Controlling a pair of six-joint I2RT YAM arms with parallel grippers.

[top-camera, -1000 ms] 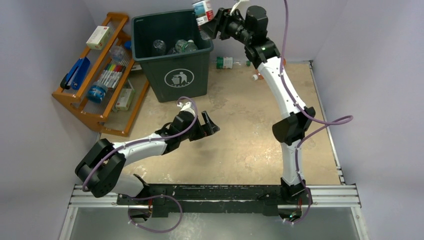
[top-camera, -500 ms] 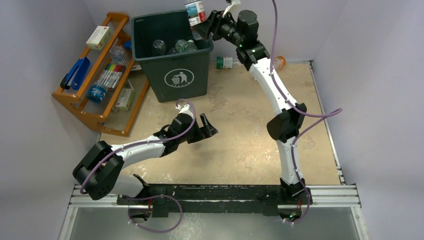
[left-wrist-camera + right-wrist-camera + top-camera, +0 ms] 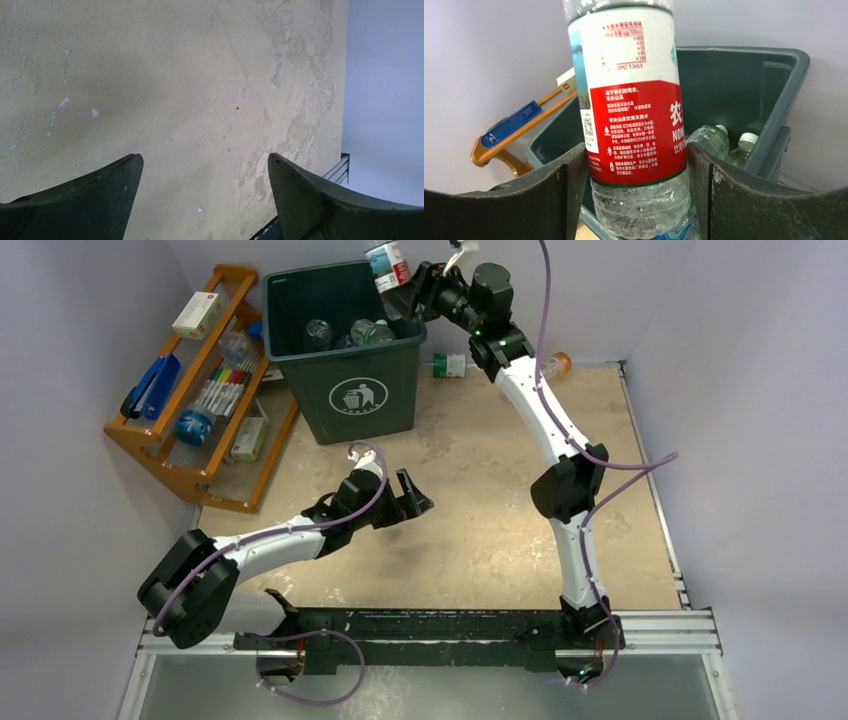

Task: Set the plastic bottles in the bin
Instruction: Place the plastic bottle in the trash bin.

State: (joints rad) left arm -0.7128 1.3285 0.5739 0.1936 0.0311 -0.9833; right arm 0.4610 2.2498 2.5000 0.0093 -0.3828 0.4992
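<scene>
Scuffed beige tabletop (image 3: 175, 75); left gripper (image 3: 204, 157) spread; right gripper (image 3: 636, 147) releasing clear red-labelled bottle (image 3: 634, 100) over green plastic bin (image 3: 744, 80).

The water bottle (image 3: 631, 115) wears a white-and-red label. At twelve o'clock on it, a white panel of small red print ends in "25°C) 7.3±0.5". The red band below carries white Chinese lines too small to read, large "NON" cut off at four o'clock, and a QR code (image 3: 589, 131) at eight. The green bin (image 3: 395, 365) bears a white litter-disposal symbol (image 3: 352, 397) on its front wall.
</scene>
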